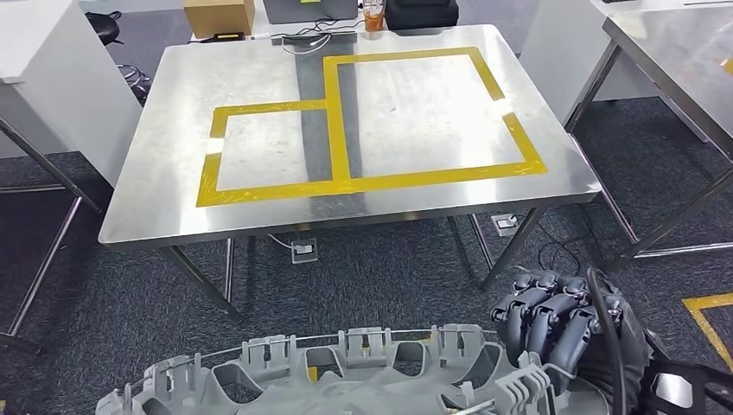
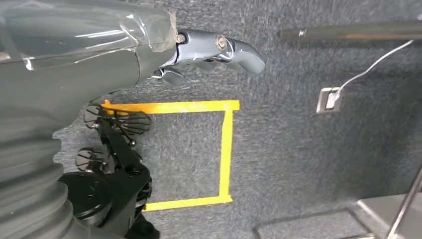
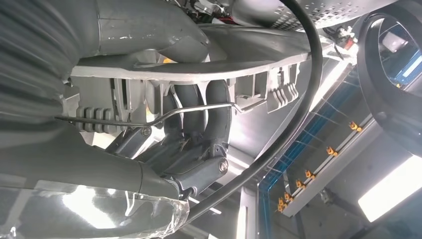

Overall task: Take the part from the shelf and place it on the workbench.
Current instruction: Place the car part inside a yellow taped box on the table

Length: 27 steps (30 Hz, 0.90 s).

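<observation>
Head view: right hand [image 1: 553, 333] low at the near right, dark fingers [image 1: 540, 316] curled over the rim of the part [image 1: 346, 372]. Right wrist view confirms it: fingers [image 3: 204, 114] wrapped round the part's [image 3: 199, 69] edge, behind a thin wire clip. Left hand [image 2: 219, 50] in the left wrist view hanging over carpet and a yellow tape square, thumb out, nothing in it; the other fingers mostly hidden, so cannot tell whether spread or curled.

Part: grey moulded piece, broad and curved, ribbed, with a row of raised tabs and cut-out pockets along the outer rim. Carried close to the body, off the shelf, short of the bench [image 1: 173, 104] and apart from it.

Progress, as judged: pickup done, carry under way, placing left. Bench straight ahead, steel top marked with yellow tape [image 1: 337, 130] in two boxes, small beside large. Remaining: closing on the bench, setting the part down on it, letting go.
</observation>
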Available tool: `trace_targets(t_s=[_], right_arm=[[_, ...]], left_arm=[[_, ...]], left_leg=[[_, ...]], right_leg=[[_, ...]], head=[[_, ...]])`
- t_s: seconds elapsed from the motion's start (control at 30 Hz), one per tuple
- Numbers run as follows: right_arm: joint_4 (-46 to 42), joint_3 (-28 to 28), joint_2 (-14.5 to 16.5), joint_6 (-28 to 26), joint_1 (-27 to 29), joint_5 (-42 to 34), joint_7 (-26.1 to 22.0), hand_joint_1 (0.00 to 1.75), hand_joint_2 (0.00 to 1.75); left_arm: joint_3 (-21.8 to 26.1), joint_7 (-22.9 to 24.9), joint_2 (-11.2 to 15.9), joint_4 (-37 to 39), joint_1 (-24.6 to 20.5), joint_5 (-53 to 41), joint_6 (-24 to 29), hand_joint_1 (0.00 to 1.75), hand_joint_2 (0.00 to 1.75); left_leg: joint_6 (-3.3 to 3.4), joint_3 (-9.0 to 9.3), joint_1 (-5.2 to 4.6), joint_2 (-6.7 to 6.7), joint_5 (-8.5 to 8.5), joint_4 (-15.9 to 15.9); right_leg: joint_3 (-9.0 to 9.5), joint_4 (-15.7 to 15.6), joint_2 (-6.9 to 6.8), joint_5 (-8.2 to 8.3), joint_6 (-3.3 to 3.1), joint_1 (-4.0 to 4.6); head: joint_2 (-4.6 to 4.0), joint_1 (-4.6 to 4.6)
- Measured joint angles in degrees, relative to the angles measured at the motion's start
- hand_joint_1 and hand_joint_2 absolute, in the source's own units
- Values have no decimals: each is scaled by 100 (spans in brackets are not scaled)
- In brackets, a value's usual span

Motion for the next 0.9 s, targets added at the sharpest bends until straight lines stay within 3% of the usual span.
trace_targets(t_s=[0.03,0.1,0.17,0.27,0.3,0.37,0.4,0.43,0.47,0.5,0.53,0.6,0.7,0.77,0.83,0.9], right_arm=[[-1,-7,0,-4,0,5,1,175,175],[-4,-17,3,-10,3,14,3,175,175],[-8,-25,6,-14,7,22,4,175,175],[-16,-32,7,-14,10,31,4,175,175],[-20,-32,7,-14,11,31,4,175,175],[-22,-33,7,-15,17,29,3,175,175],[-22,-33,7,-16,22,28,3,175,175],[-22,-33,7,-16,28,28,3,175,175],[-22,-32,7,-16,31,27,3,175,175],[-23,-32,7,-16,32,27,3,175,175],[-25,-33,7,-16,32,27,3,175,175],[-31,-34,6,-19,30,27,3,175,175],[-37,-35,5,-20,38,26,3,175,175],[-51,-40,1,-21,42,26,3,175,175],[-65,-48,-5,-24,34,27,3,175,175],[-67,-51,-6,-28,42,26,4,175,175]], left_arm=[[-4,-28,-1,1,8,-16,-7,0,175],[-18,-70,3,1,19,-45,-12,0,175],[-33,-100,8,1,37,-66,-13,0,175],[-65,-157,9,0,57,-107,-13,0,175],[-76,-178,10,0,58,-124,-13,0,175],[-91,-211,12,1,59,-154,-14,0,175],[-94,-220,13,1,64,-167,-15,0,175],[-97,-224,12,2,71,-175,-15,0,175],[-101,-227,11,2,79,-183,-15,0,175],[-105,-230,12,2,85,-188,-15,0,175],[-111,-232,15,1,88,-189,-15,0,175],[-123,-238,24,-3,90,-191,-15,0,175],[-143,-245,37,-10,96,-190,-19,0,175],[-146,-249,36,-10,110,-191,-22,0,175],[-150,-260,25,-8,115,-209,-28,0,175],[-157,-279,10,-4,114,-249,-32,0,175]], left_leg=[[-30,26,4,-25,-39,23],[-97,43,-11,-65,-132,89],[-146,41,-20,-76,-192,117],[-224,-13,16,-14,-309,279],[-257,-131,27,22,-426,524],[-308,-553,47,81,-729,1295],[-317,-778,55,93,-822,1650],[-314,-927,59,99,-810,1836],[-296,-965,58,103,-671,1786],[-255,-881,48,104,-428,1497],[-189,-722,26,110,-154,1069],[-54,-425,-29,148,115,392],[57,-269,-84,161,57,115],[96,-80,-64,137,61,-30],[112,80,-34,119,55,-116],[111,126,-33,94,6,-121]], right_leg=[[183,-430,2,203,44,-14],[477,-1038,13,440,24,-16],[541,-1135,24,448,-83,15],[588,-1143,30,413,-199,-6],[620,-1147,28,393,-232,-17],[673,-1147,24,339,-275,-4],[700,-1147,24,311,-283,5],[733,-1147,26,280,-284,15],[781,-1147,28,245,-284,27],[842,-1149,30,205,-282,42],[902,-1154,29,162,-278,54],[989,-1175,23,86,-249,79],[1074,-1184,8,113,-125,74],[1067,-1043,7,100,-71,73],[801,-560,25,-75,-77,68],[318,125,35,-319,-63,53]], head=[[0,1],[0,3],[0,-1],[0,-15],[0,-22],[0,-37],[0,-37],[0,-37],[0,-37],[0,-37],[0,-37],[0,-27],[0,-27],[0,-22],[0,-9],[0,-1]])
